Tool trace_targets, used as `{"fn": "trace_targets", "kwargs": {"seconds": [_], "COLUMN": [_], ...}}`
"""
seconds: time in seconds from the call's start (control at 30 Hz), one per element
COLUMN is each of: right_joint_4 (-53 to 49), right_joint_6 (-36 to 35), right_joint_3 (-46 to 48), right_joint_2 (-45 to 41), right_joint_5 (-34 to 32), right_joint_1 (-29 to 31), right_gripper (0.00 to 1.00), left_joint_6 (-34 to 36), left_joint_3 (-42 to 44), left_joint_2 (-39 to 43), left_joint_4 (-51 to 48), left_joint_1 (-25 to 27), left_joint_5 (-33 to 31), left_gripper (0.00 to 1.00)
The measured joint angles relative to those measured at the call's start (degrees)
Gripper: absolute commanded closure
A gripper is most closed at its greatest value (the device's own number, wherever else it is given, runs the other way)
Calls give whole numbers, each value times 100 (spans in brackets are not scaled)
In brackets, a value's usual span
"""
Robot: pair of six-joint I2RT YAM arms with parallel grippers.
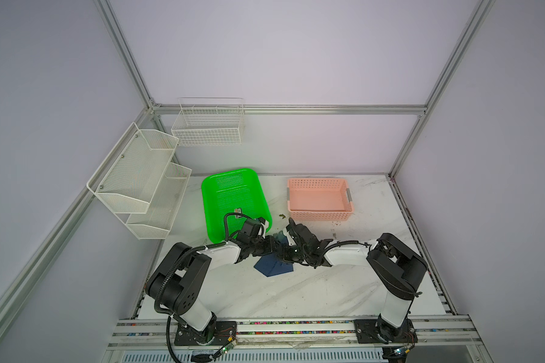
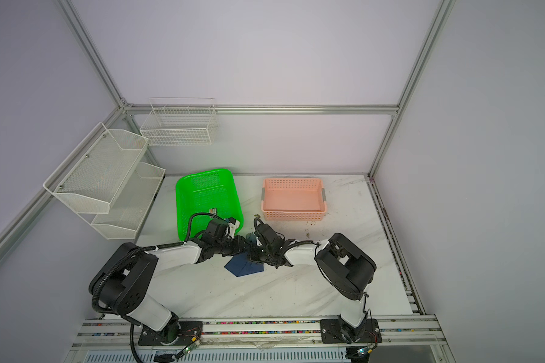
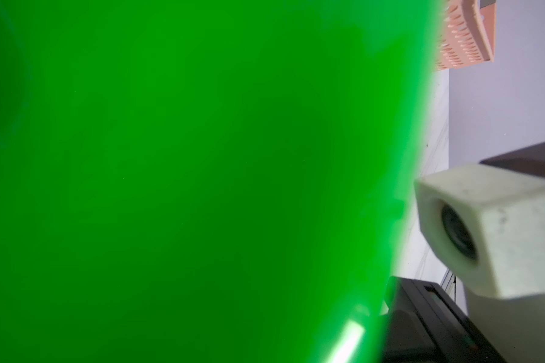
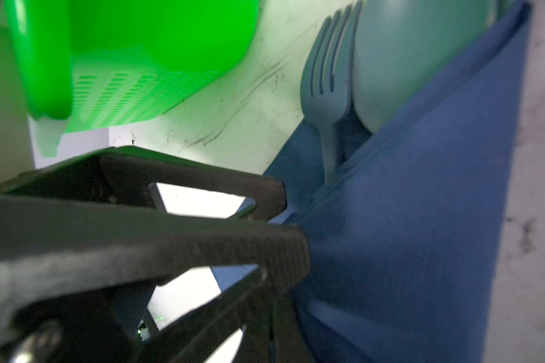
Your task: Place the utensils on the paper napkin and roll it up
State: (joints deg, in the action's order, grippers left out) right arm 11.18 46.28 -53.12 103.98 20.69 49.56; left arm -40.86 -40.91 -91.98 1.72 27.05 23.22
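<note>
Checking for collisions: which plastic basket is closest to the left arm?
The green basket: its wall fills the left wrist view, while the pink basket stands apart, right in both top views.

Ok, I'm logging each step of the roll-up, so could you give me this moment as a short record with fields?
napkin: dark navy blue paper napkin, folded over the cutlery, lying on the white marble-patterned tabletop
cutlery: teal plastic fork and teal plastic spoon, heads side by side, sticking out of the fold
right jaws: shut, tips at the napkin's folded edge
left jaws: part open
nearby: green perforated plastic basket; pink perforated plastic basket
roll: partly folded, not yet rolled up
</note>
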Motion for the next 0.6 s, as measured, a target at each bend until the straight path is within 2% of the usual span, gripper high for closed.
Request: {"fn": "trace_targets", "kwargs": {"seconds": [0.2, 0.33, 0.6], "right_joint_4": [15, 7, -22], "right_joint_6": [0, 0, -2], "right_joint_3": [0, 0, 2], "right_joint_2": [24, 26, 26], "right_joint_5": [15, 17, 17], "right_joint_1": [2, 2, 28], "right_gripper": [100, 100, 100], "left_joint_6": [87, 103, 105], "left_joint_3": [-76, -79, -188], "left_joint_2": [-48, -48, 44], "left_joint_4": [-212, -363, -892], "left_joint_1": [2, -2, 2], "left_joint_5": [42, 7, -184], "left_gripper": [65, 59, 54]}}
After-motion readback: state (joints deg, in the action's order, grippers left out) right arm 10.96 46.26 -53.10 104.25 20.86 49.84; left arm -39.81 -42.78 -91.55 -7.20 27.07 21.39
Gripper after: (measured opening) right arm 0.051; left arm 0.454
